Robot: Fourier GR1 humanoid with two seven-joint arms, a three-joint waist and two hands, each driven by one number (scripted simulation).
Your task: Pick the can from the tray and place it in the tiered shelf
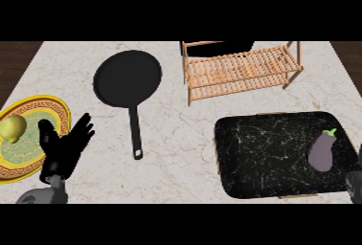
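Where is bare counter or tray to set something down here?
Free: the counter between the frying pan handle and the black tray, and the tray's left part. Crowded: around the eggplant, and near the left hand beside the plate.

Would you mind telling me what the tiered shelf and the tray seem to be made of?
The tiered shelf looks like light unpainted wood: tan slats and posts with visible gaps. The tray seems to be black stone or a marble-look laminate, dark with fine white veining and a slight sheen; which one is unclear.

Beside the black fingers, a gold-patterned green plate carries a yellow lemon. The tabletop is pale veined marble; the tray black marbled, the eggplant purple.
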